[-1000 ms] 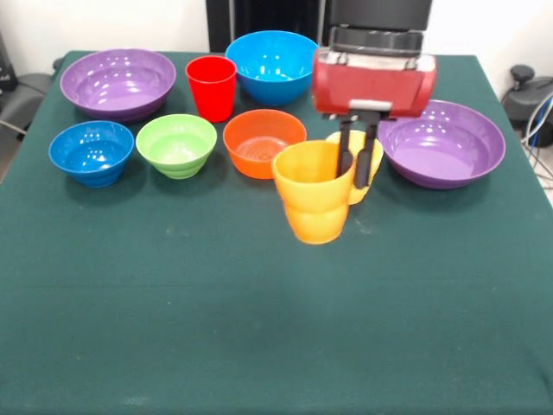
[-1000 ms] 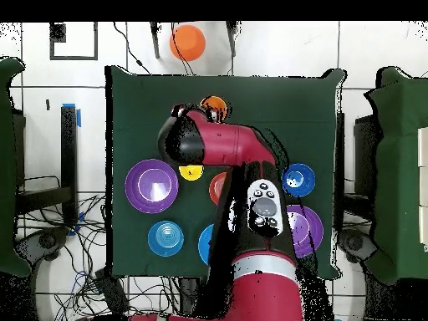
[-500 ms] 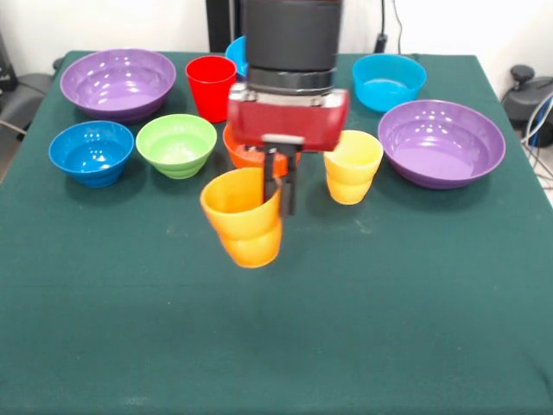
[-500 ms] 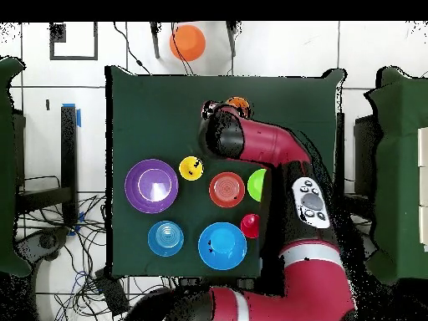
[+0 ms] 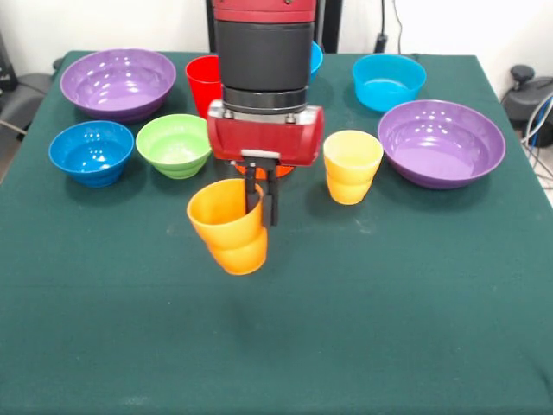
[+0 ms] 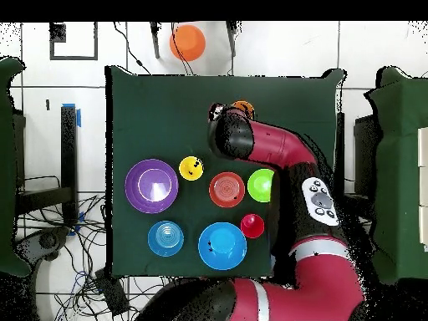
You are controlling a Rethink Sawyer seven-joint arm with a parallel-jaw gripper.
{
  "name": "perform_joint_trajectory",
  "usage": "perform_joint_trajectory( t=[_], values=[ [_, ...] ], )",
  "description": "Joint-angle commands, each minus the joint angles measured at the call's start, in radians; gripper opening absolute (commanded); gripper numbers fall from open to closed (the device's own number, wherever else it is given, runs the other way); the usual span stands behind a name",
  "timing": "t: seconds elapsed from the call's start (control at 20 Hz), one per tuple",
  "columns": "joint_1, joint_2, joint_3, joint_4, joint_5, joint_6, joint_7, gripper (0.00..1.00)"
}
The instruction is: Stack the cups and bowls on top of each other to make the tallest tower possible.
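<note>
My gripper (image 5: 262, 209) is shut on the rim of the orange cup (image 5: 226, 226), one finger inside and one outside. The cup hangs tilted above the table's middle and peeks out beside the arm in the overhead view (image 6: 242, 107). The yellow cup (image 5: 352, 166) stands to the right, and the red cup (image 5: 200, 82) is half hidden behind the arm. The green bowl (image 5: 175, 144), dark blue bowl (image 5: 91, 151), two purple bowls (image 5: 118, 82) (image 5: 441, 143) and cyan bowl (image 5: 389, 80) stand singly. The orange bowl (image 6: 226, 189) and large blue bowl (image 6: 222, 245) show from overhead. No tower is in view.
The arm (image 6: 276, 155) reaches across the table's right side in the overhead view and covers part of it. An orange round object (image 6: 187, 42) sits on the floor beyond the table's far edge. The green cloth (image 5: 389, 328) spreads in front of the held cup.
In the front view the gripper carried the orange cup away from the yellow cup, leftward and toward the table's middle. The cup now tilts more. The bowls have stayed put.
</note>
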Motion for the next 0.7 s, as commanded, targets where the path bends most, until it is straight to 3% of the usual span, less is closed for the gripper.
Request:
perform_joint_trajectory(
  t=[0.05, 0.4, 0.7],
  values=[
    [0.105, 0.020, 0.005, -0.055, -0.077, -0.017, 0.052, 0.00],
    [0.181, 0.038, -0.086, -0.101, -0.086, 0.001, 0.049, 0.00],
    [0.168, 0.039, -0.053, -0.069, -0.044, -0.051, 0.084, 0.00]
  ],
)
